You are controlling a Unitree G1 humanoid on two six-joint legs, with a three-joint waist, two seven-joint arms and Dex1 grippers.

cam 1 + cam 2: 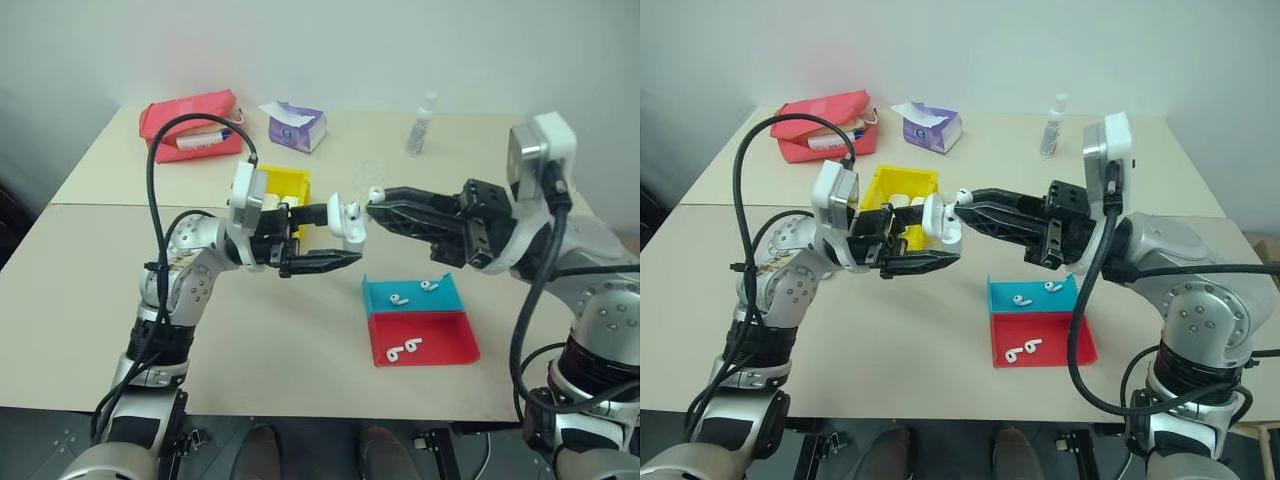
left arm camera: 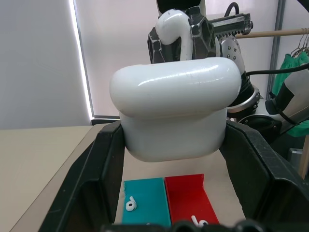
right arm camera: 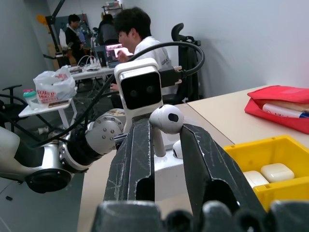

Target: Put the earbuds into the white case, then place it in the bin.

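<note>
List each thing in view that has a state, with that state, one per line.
Left gripper: shut on the white case.
White case: held above the table, lid open.
Right gripper: shut on an earbud.
Earbud: pinched between the fingers, at the case.
Yellow bin: holds cases.
Turquoise tray: two earbuds inside.
Red tray: two earbuds inside.

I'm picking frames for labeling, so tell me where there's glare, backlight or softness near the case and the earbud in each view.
Left wrist view: the white case carries a bright streak of glare along its lid, and the pale backlit wall behind flattens contrast. Right wrist view: the earbud shows a small highlight, and the people behind look soft. Head views: even light, with only faint shadows on the table.
</note>
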